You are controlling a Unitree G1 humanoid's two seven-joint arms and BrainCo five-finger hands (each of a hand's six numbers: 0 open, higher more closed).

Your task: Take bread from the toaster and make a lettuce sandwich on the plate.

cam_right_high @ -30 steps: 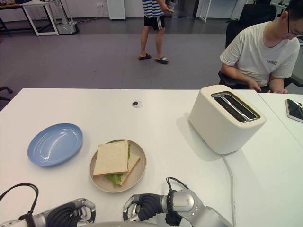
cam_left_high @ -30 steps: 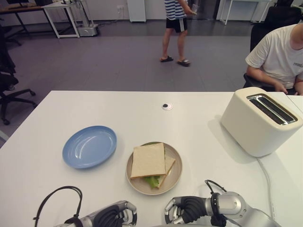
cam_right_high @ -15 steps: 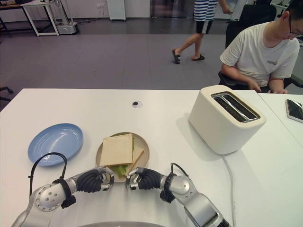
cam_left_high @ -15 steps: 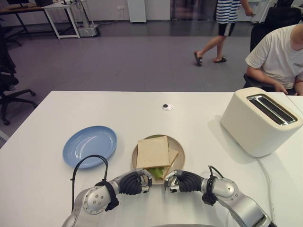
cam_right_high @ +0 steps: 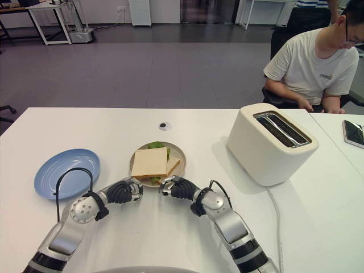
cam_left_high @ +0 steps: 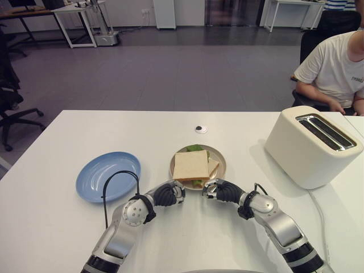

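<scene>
A sandwich (cam_left_high: 192, 165) of two bread slices with green lettuce (cam_left_high: 194, 148) peeking out lies on a beige plate (cam_left_high: 221, 164) in the middle of the table. My left hand (cam_left_high: 169, 194) sits with curled fingers at the plate's near left rim. Mirroring it, my right hand (cam_left_high: 218, 190) is curled at the near right rim. Both touch or nearly touch the rim, and neither grips anything. The cream toaster (cam_left_high: 310, 145) stands at the right with its slots showing no bread.
A blue plate (cam_left_high: 108, 175) with nothing on it lies left of the sandwich plate. The toaster's cable (cam_left_high: 323, 216) runs toward the near edge. A small round plug (cam_left_high: 199, 129) sits mid-table, and a phone (cam_right_high: 355, 132) lies at the far right.
Both hands have come forward from the near edge. The beige plate with the sandwich has slid away from me toward the table's middle.
</scene>
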